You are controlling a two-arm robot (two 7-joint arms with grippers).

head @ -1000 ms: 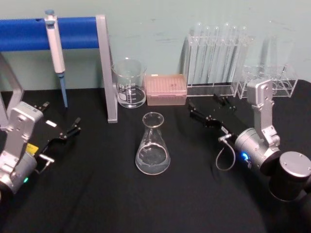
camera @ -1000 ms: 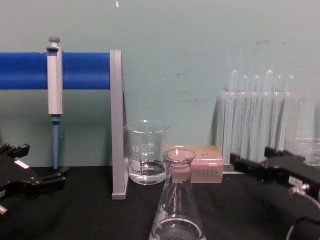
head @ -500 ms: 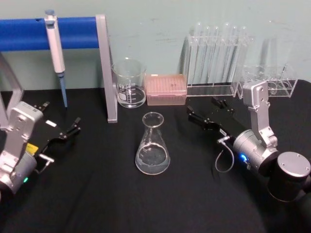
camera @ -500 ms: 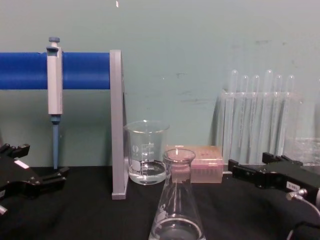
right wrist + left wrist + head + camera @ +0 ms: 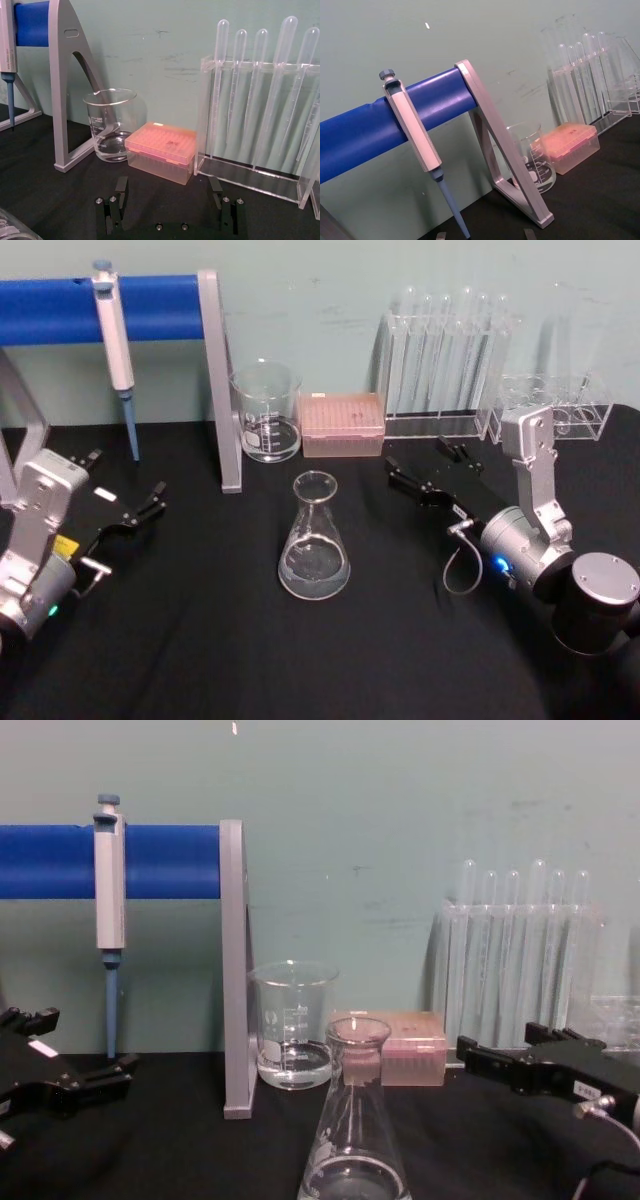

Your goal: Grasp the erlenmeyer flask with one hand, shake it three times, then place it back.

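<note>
Black cloth covers the whole bench under a pale green wall, and nearest the camera in the head view the clear glass conical erlenmeyer flask stands upright, dead centre of the frame, nothing touching it; in the chest view the flask rises from the bottom edge. At the lower right of the head view, the right gripper, black and blocky on a silver cylindrical wrist with a grey cable loop, points toward the upper left with its fingers spread wide and holding nothing, well apart from the flask; the right wrist view shows both black fingers parted over bare cloth. At the left edge, the left gripper hovers above the cloth, its jaws also open and empty. Farther back, a straight-sided glass beaker sits just beside a pink plastic tip box. To the right stands a clear rack of test tubes. In the upper left, a grey and blue pipette hangs on a blue bar stand.
</note>
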